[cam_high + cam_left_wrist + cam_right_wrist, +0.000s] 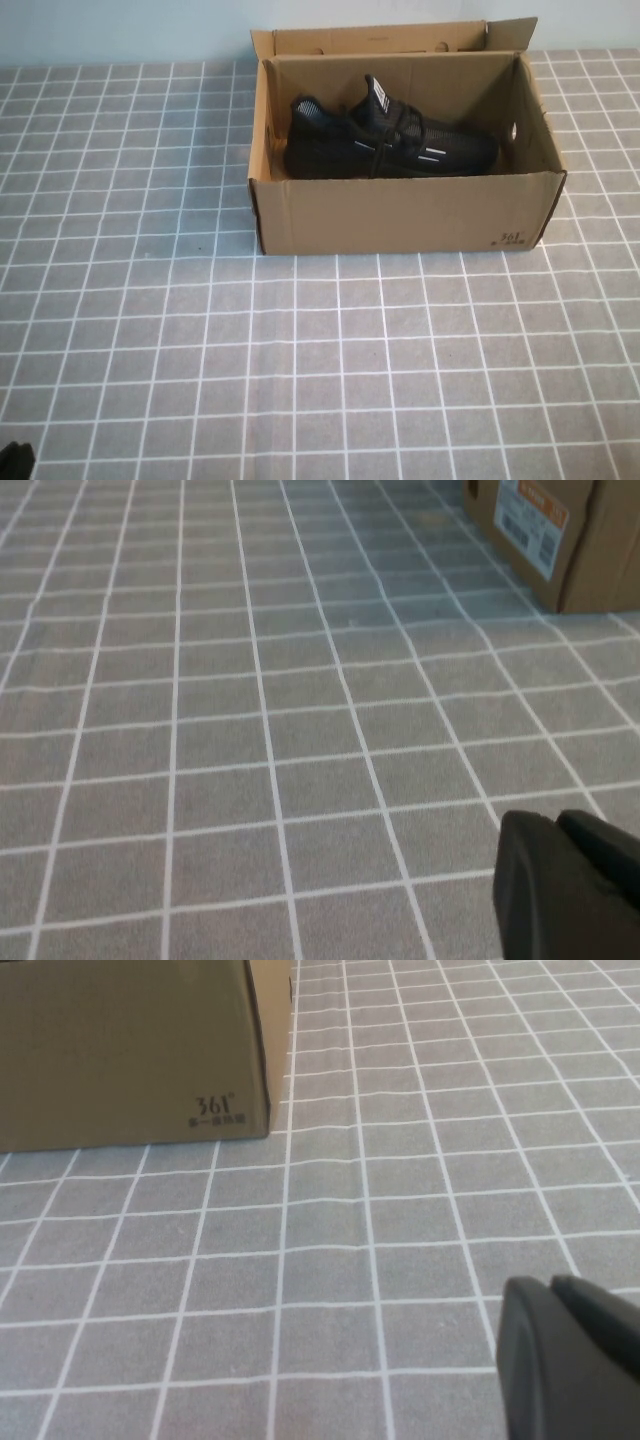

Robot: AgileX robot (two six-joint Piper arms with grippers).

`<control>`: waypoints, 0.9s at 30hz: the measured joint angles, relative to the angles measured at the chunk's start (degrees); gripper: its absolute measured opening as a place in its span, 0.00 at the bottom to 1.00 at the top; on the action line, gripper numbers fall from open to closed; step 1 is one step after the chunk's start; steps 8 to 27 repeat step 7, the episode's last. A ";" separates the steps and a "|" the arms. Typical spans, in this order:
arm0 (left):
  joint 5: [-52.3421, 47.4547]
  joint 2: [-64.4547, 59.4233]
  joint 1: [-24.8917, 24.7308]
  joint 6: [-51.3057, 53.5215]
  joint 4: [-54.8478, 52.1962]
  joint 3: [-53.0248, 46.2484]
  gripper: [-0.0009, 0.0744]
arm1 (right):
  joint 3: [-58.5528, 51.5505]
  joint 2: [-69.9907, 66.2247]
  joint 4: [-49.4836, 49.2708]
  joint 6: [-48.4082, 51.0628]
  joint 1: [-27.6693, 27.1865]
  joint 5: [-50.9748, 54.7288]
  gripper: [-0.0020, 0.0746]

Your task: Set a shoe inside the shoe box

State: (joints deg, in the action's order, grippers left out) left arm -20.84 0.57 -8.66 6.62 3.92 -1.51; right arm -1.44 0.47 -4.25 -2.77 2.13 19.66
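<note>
While shoe (390, 140) lies in shoe box (400, 215) on grey grid cloth (300, 350), left hand (565, 890), right hand (570, 1360) low over cloth, both shut and empty.

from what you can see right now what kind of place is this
Probably a staged tabletop test bench, not a home or shop. A grey grid-patterned cloth covers the table before a plain pale wall; only the open shoe box holding the shoe is set out. The left gripper and right gripper hover low over the cloth.

The black knit shoe (390, 140) lies on its sole inside the open brown shoe box (400, 215), toe toward the right wall, white-marked tongue tab up. The box's flap lid stands raised behind it.

The left gripper (565, 890) and right gripper (565, 1360) hang low over the table, well apart from the box.
</note>
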 joint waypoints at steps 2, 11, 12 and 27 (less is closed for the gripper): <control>-0.96 0.05 0.00 0.00 -0.23 0.00 0.01 | 0.00 0.00 0.00 0.00 0.00 0.00 0.01; -1.07 0.05 0.00 0.00 -0.23 0.00 0.01 | 0.00 0.00 0.00 0.00 0.00 0.00 0.01; -1.07 0.05 0.00 0.00 -0.23 0.00 0.01 | 0.00 0.00 0.00 0.00 0.00 0.00 0.01; -1.07 0.05 0.00 0.00 -0.23 0.00 0.01 | 0.00 0.00 0.00 0.00 0.00 0.00 0.01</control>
